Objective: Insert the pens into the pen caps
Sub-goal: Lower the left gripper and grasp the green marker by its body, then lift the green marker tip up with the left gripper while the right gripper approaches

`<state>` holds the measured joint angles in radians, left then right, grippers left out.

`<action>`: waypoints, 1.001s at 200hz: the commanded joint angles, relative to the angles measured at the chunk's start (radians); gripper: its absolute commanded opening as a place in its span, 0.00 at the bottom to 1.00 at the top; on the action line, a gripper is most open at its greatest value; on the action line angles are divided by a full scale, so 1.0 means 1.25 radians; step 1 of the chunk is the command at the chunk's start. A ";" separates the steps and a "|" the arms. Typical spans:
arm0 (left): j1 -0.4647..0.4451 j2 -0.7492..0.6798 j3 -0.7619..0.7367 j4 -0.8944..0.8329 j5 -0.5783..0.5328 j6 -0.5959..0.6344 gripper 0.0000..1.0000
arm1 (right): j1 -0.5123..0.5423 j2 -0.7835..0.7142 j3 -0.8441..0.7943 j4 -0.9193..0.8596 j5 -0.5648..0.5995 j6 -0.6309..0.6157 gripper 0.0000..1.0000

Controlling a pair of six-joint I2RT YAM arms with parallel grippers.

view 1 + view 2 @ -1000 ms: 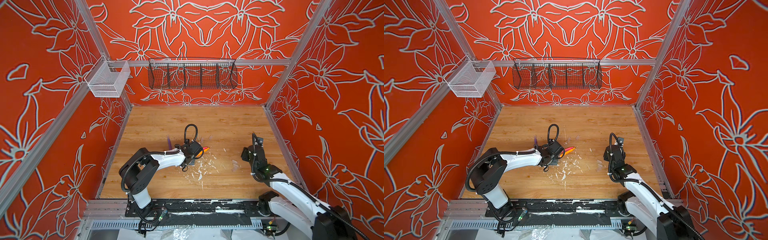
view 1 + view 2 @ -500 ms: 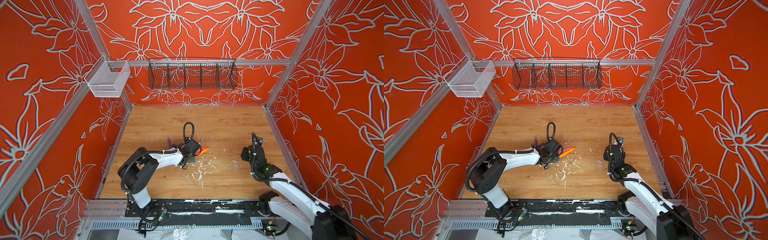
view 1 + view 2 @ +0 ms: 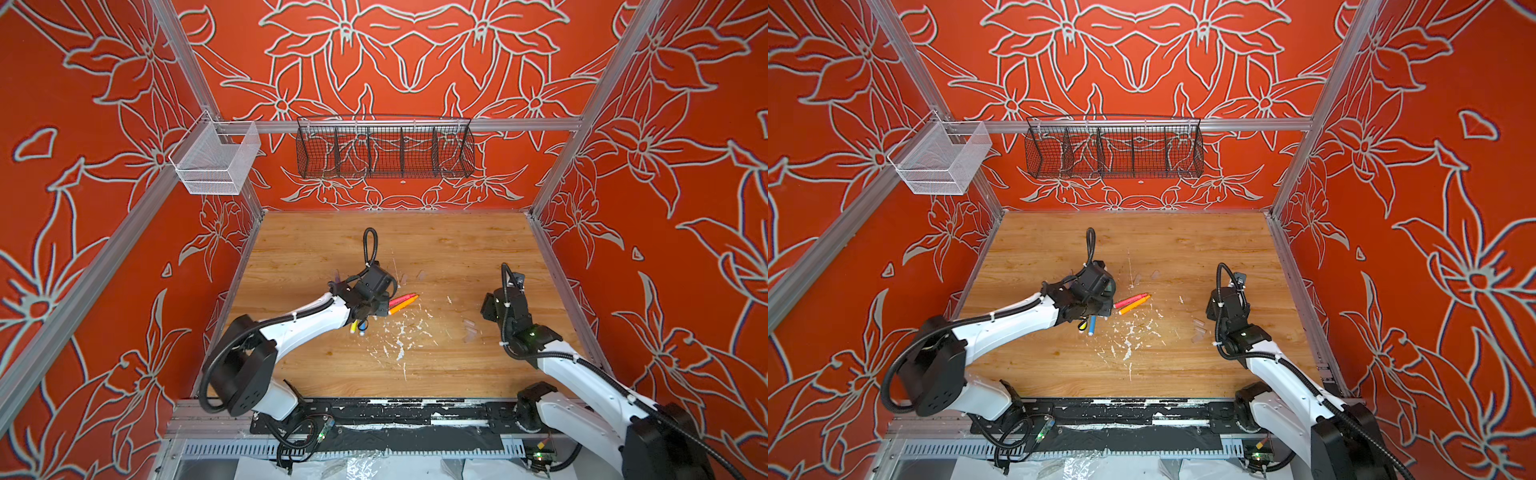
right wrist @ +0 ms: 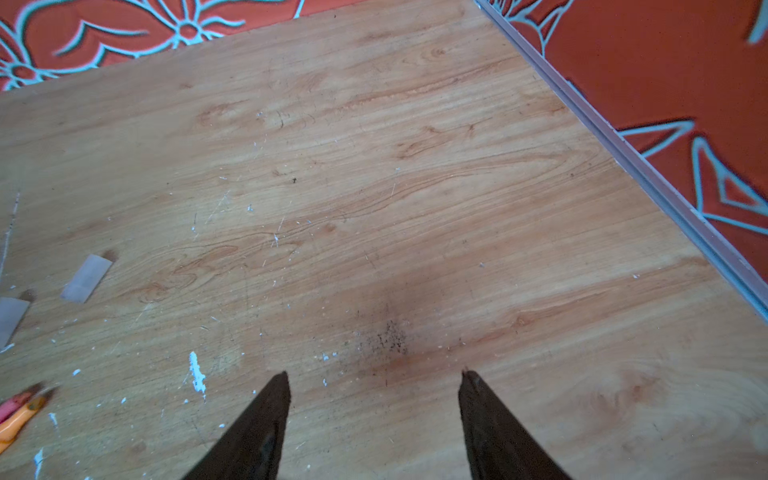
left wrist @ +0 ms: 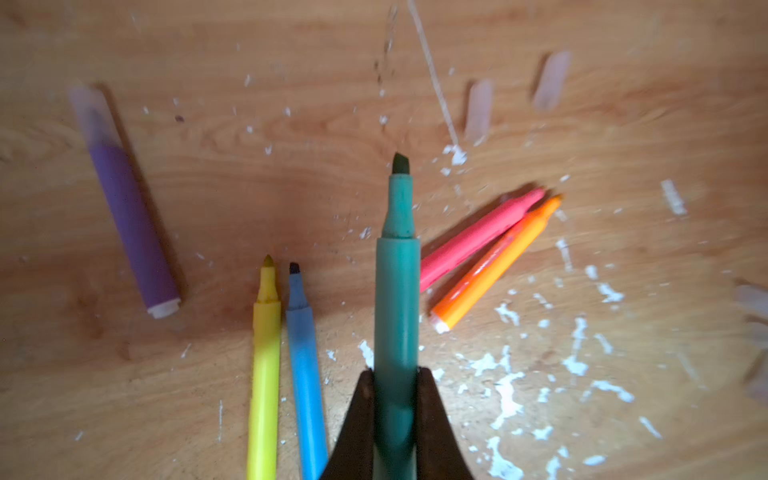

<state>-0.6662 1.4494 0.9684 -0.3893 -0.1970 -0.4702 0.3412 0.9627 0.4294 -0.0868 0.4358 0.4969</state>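
- Left claw (image 5: 395, 376) is clamped tight on the slim green marker pen (image 5: 397, 291), tip pointing forward over the wooden bench (image 5: 208, 187)
- Right claw (image 4: 374, 376) hangs part open, empty — I'd have it fetch a small clear plastic cap (image 4: 86, 279)
- Keep pen and cap in line, push straight

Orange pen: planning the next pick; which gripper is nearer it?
Left. The left gripper, shut on the green pen, is close beside the orange pen; the right gripper is open, far to its right in both top views.
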 commanded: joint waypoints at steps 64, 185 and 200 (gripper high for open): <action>0.029 -0.158 0.020 0.106 -0.004 0.162 0.00 | -0.002 -0.078 -0.005 -0.071 0.025 0.046 0.70; 0.058 -0.307 0.020 0.219 0.376 0.208 0.00 | 0.254 0.026 0.159 0.345 -0.526 0.197 0.66; 0.052 -0.319 0.010 0.223 0.381 0.210 0.00 | 0.264 0.024 0.147 0.415 -0.576 0.230 0.65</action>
<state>-0.5900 1.0920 0.9943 -0.1684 0.2035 -0.2291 0.6563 0.9890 0.6544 0.1883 -0.0814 0.6827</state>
